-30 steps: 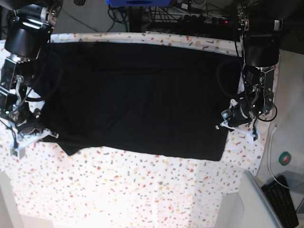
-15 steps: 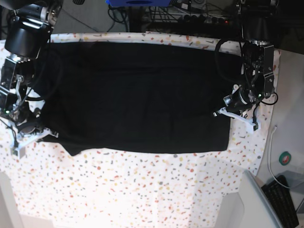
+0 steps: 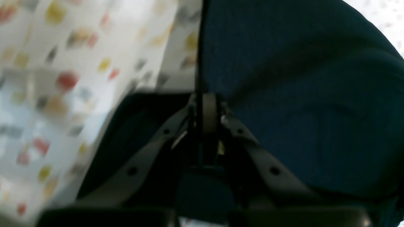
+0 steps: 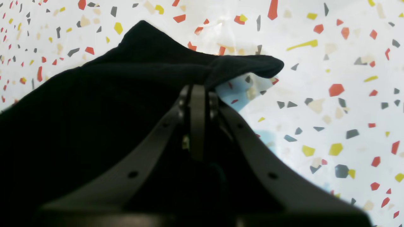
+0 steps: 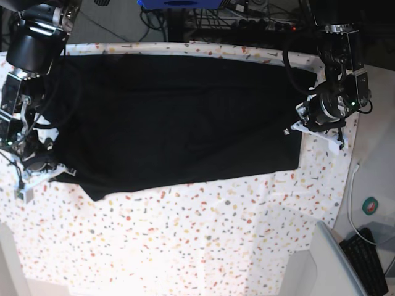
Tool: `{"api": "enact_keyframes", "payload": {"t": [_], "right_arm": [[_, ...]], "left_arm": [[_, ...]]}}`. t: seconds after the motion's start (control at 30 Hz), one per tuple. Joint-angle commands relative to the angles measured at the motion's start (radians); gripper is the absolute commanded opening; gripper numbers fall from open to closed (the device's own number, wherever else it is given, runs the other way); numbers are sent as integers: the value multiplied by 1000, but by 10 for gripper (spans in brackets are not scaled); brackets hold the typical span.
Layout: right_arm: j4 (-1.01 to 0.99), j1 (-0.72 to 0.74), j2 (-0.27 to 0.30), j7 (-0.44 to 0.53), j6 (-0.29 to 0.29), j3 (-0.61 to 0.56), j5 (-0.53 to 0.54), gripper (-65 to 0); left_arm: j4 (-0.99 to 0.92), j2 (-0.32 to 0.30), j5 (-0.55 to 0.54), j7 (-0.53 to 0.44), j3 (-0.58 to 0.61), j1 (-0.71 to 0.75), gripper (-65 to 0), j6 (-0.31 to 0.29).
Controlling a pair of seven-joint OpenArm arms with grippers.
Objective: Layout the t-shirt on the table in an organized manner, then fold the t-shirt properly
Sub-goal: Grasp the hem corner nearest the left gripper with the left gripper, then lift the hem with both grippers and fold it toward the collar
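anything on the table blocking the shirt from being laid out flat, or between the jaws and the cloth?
Nothing visible. The left gripper and right gripper each have jaws shut directly on the t-shirt's edge. The table around the shirt shows only its speckled top, with no other objects lying on it.

Both arms are black with thick round joints and thin black cables looping beside them. The right gripper (image 4: 198,94) and left gripper (image 3: 203,107) have grey jaws with small dark screw holes.
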Motion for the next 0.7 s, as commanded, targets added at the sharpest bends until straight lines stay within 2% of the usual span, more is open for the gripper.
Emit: {"api": "enact_keyframes", "payload": {"t": [0.0, 0.07, 0.23, 0.3, 0.4, 0.47, 0.53, 0.67], "right_arm": [[15, 18, 9, 20, 6, 1, 9, -650], [15, 18, 9, 20, 6, 1, 9, -650], [15, 18, 9, 20, 6, 1, 9, -650], [15, 18, 9, 20, 6, 1, 9, -650], [15, 18, 9, 20, 6, 1, 9, -650], [15, 18, 9, 20, 6, 1, 9, -650], [15, 18, 11, 20, 6, 1, 9, -650], [15, 18, 11, 20, 6, 1, 9, -650]], "left_arm": [[29, -8, -6, 4, -14, -17, -650, -2], [31, -2, -6, 41, -23, -11, -650, -2], [32, -2, -6, 47, -23, 6, -650, -2], [52, -2, -6, 49, -25, 14, -504, -2], [120, -5, -6, 61, -25, 40, -234, -2], [169, -8, -6, 63, -25, 53, -95, -2], [193, -10, -6, 63, -25, 55, -35, -2], [187, -8, 0, 61, -109, -11, -53, -2]]}}
